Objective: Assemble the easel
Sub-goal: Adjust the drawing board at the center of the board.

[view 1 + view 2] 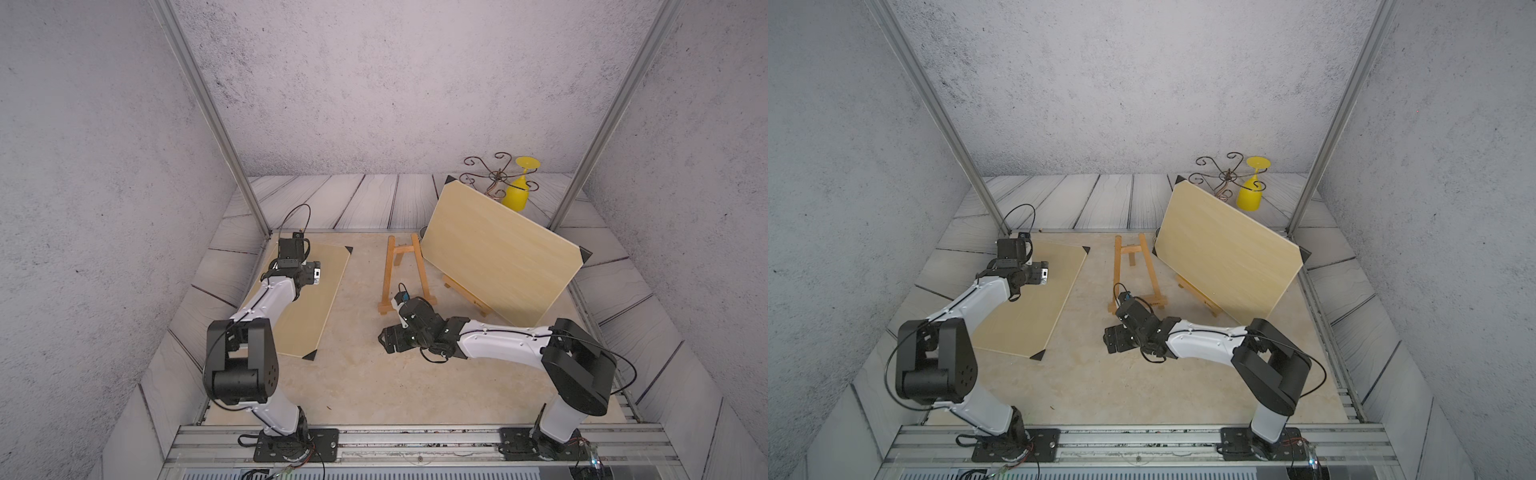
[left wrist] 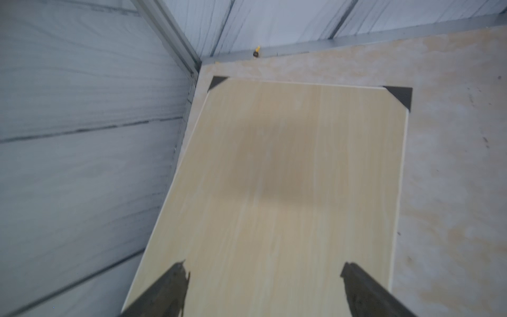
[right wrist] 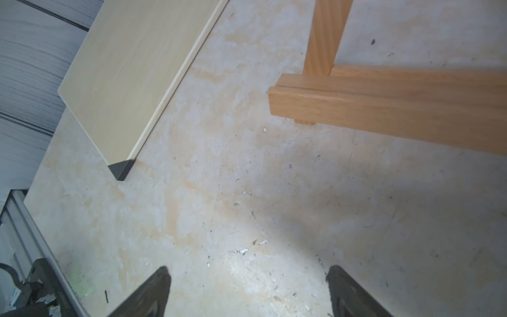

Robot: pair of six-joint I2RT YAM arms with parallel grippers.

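The wooden easel frame (image 1: pixel 402 250) stands on the table (image 1: pixel 365 382) toward its far edge, between a flat board (image 1: pixel 307 299) by the left edge and a tilted board (image 1: pixel 498 253) propped on a second easel (image 1: pixel 465 297) by the right edge. The right gripper (image 3: pixel 248 274) hovers near the frame's foot bar, jaws apart and empty. The left gripper (image 2: pixel 263 270), likewise spread, hangs over the flat board.

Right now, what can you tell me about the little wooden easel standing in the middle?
The easel is orange-brown wood. It has two long legs that lean together at the top, a short crossbar joining them there, and a thick ledge across the bottom. It stands on the table, between the flat board and the propped board. Nothing grips it.
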